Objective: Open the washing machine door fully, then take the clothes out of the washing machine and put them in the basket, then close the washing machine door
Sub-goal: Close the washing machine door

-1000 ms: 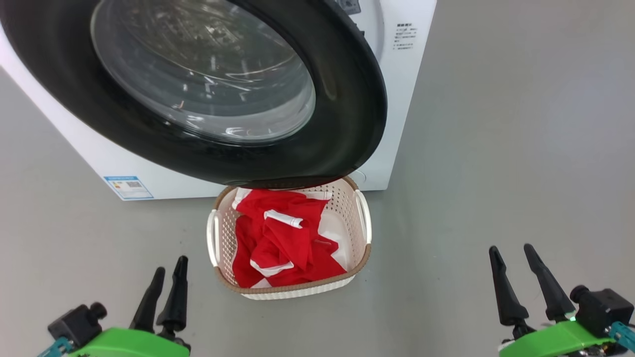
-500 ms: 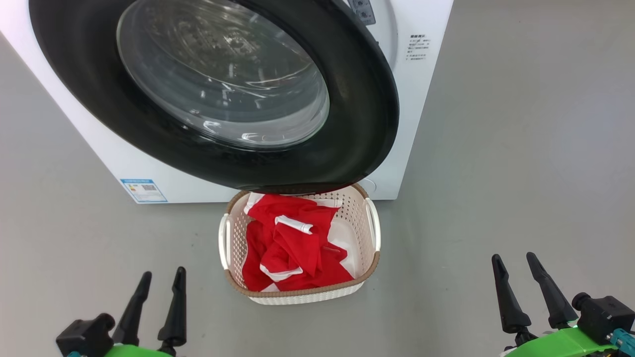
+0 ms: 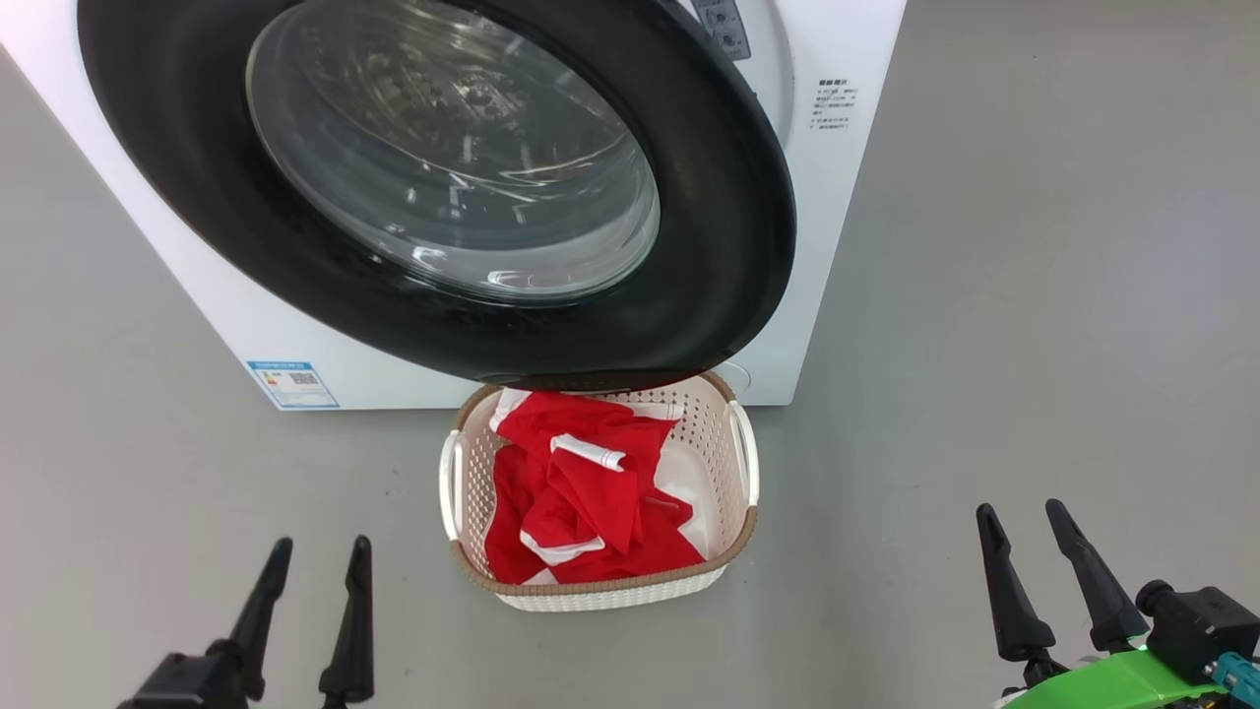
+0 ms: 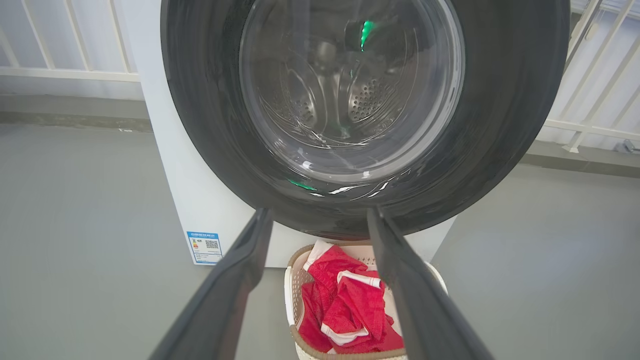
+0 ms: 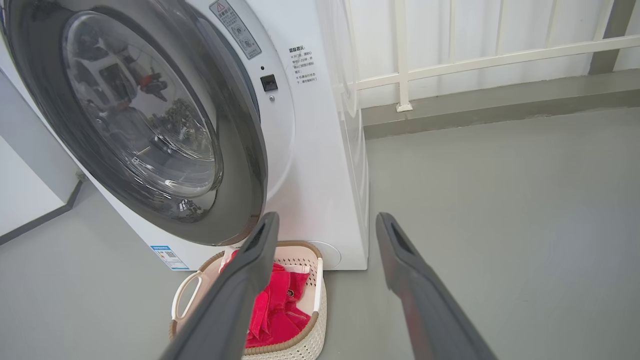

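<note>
The washing machine door [image 3: 728, 246], black-rimmed with a glass bowl, hangs in front of the white washing machine [image 3: 847, 197]. In the right wrist view the washing machine door [image 5: 245, 165] stands a little off the machine front [image 5: 320, 175] at its free edge, leaving the latch hole uncovered. The red clothes [image 3: 581, 492] lie in the cream basket [image 3: 600, 583] on the floor below the door. My left gripper [image 3: 324, 544] is open and empty, left of the basket. My right gripper [image 3: 1019, 508] is open and empty, well to the basket's right. The steel drum shows through the glass [image 4: 350, 95].
Grey floor spreads on both sides of the machine. A blue label [image 3: 292, 384] sits low on the machine's front. A white railing [image 5: 450, 65] and a low kerb run behind the machine to its right.
The head camera has shifted, moving the whole picture right and down. My left gripper has sunk lower in the view. Door, basket and clothes have not moved.
</note>
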You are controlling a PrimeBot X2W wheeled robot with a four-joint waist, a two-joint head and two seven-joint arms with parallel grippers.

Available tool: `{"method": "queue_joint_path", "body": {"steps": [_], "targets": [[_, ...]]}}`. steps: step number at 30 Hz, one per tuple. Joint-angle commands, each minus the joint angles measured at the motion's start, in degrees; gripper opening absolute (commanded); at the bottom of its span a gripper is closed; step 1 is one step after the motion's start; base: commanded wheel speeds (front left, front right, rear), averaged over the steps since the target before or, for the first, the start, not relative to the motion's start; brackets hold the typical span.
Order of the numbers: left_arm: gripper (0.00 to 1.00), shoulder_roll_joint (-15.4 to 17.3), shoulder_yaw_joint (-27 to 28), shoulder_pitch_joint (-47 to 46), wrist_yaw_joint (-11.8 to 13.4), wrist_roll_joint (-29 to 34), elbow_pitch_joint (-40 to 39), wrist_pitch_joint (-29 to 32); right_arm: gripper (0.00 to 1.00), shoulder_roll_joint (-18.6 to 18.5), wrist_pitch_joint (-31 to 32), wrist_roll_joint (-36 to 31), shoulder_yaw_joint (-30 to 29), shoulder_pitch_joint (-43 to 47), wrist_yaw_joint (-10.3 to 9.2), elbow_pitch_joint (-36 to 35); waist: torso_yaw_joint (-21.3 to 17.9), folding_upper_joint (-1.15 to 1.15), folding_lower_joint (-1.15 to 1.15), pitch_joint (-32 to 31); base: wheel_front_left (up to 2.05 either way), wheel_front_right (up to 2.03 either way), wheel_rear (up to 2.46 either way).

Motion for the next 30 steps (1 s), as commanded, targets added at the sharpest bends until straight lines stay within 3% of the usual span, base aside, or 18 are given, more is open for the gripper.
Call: {"method": "queue_joint_path", "body": {"steps": [1, 19, 20, 21, 22, 23, 24, 30], "targets": [[1.0, 0.54, 2.1, 0.22, -0.31, 0.94, -1.56, -0.7, 1.0, -1.1, -0.37, -0.72, 1.39, 0.35, 0.43, -1.57, -0.02, 0.0, 0.0, -0.09, 0.0, 0.0, 0.0], [1.0, 0.1, 1.58, 0.77, -0.31, 0.88, -1.86, -0.7, 1.0, -1.11, -0.37, -0.57, 1.28, 0.58, 0.43, -1.58, -0.09, 0.0, 0.0, -0.21, 0.0, 0.0, 0.0], [1.0, 0.1, 1.48, 0.76, -0.31, 0.79, -1.78, -0.7, 0.84, -1.1, -0.37, -0.46, 1.42, 0.53, 0.43, -1.66, -0.02, 0.0, 0.0, -0.25, 0.0, 0.0, 0.0], [1.0, 0.09, 1.38, 0.73, -0.31, 0.73, -1.68, -0.7, 0.49, -1.08, -0.37, -0.34, 1.56, 0.47, 0.43, -1.75, 0.07, 0.0, 0.0, -0.3, 0.0, 0.0, 0.0], [1.0, 0.09, 1.26, 0.7, -0.31, 0.73, -1.59, -0.7, 0.45, -1.07, -0.37, -0.25, 1.73, 0.42, 0.43, -1.82, 0.16, 0.0, 0.0, -0.31, 0.0, 0.0, 0.0], [1.0, 0.09, 1.09, 0.69, -0.31, 0.74, -1.53, -0.7, 0.06, -1.07, -0.37, -0.16, 1.89, 0.37, 0.43, -1.89, 0.28, 0.0, 0.0, -0.35, 0.0, 0.0, 0.0], [1.0, 0.09, 0.88, 0.68, -0.31, 0.7, -1.49, -0.7, 0.0, -1.07, -0.37, -0.04, 2.08, 0.31, 0.43, -1.94, 0.45, 0.0, 0.0, -0.35, 0.0, 0.0, 0.0], [1.0, 0.09, -1.05, 0.14, -0.31, -0.31, -1.6, -0.7, 0.0, -1.47, -0.37, 0.77, 3.63, -0.88, 0.43, -2.3, 2.55, 0.0, 0.0, 0.14, 0.0, 0.0, 0.0]]}}
